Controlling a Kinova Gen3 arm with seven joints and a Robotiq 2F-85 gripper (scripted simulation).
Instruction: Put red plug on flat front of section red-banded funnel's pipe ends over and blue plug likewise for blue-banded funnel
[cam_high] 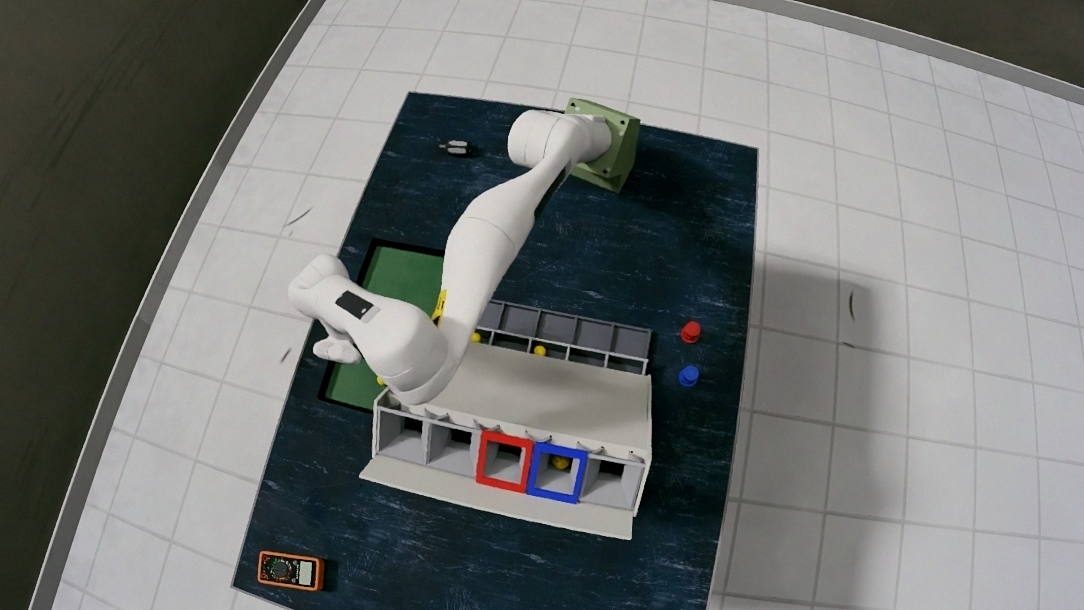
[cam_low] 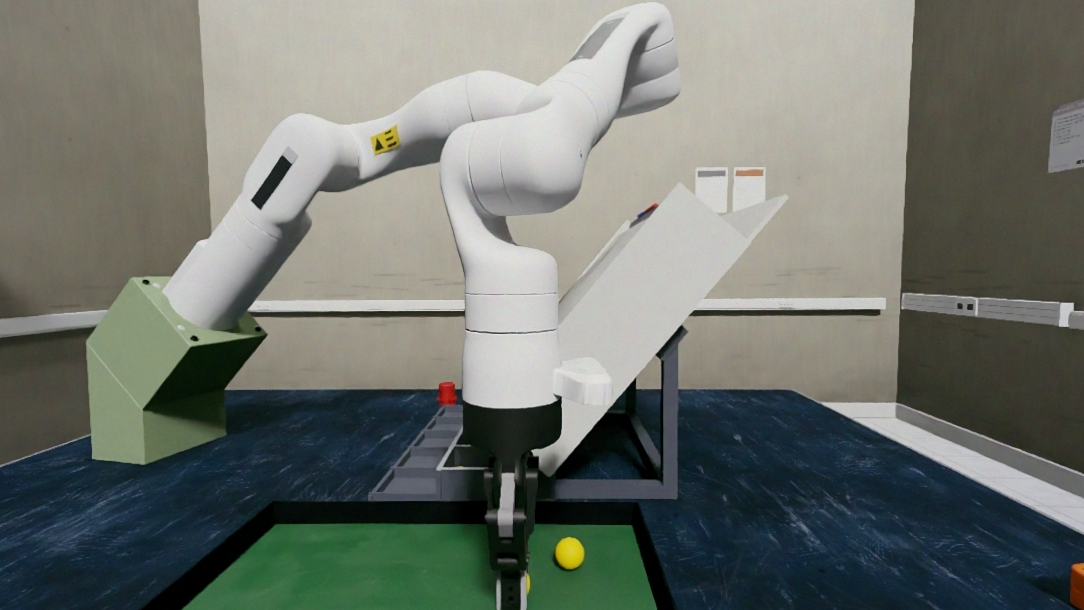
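Note:
My gripper (cam_low: 512,587) reaches straight down into the green marble tray (cam_low: 409,565) and is shut on a yellow marble (cam_low: 526,582), mostly hidden by the fingers. Another yellow marble (cam_low: 569,552) lies loose in the tray just to its right. In the overhead view the arm hides the gripper. The red-banded funnel (cam_high: 501,462) and blue-banded funnel (cam_high: 558,471) sit at the top of the white cover (cam_high: 545,390); a marble (cam_high: 559,461) shows inside the blue one. The red plug (cam_high: 689,331) and blue plug (cam_high: 688,375) stand on the mat right of the rig. Marbles (cam_high: 539,350) lie in the grey sections (cam_high: 564,335).
The green robot base (cam_high: 602,144) stands at the back of the mat. A multimeter (cam_high: 290,569) lies at the front left corner. A small dark item (cam_high: 457,148) lies on the mat at the back left. The sloped cover stands close to the right of my wrist.

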